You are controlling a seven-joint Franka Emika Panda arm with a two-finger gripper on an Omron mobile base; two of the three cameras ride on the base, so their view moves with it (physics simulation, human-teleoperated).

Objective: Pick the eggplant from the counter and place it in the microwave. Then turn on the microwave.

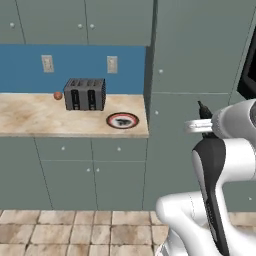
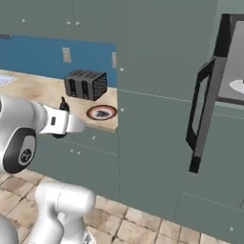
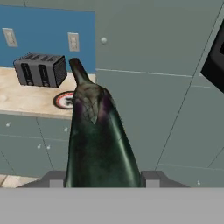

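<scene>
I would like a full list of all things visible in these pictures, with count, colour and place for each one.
eggplant: one, dark purple-green, held between the fingers, stem pointing away from the hand.
toaster: one, grey, on the counter by the wall.
plate: one, red-rimmed, near the counter's right end.
small ball: one, reddish-brown, left of the toaster.
counter: one, beige marbled.
microwave: one, black, built into the cabinets, door open.
wall outlets: two, pale, on the blue wall.
gripper: one, dark, shut on the eggplant.
</scene>
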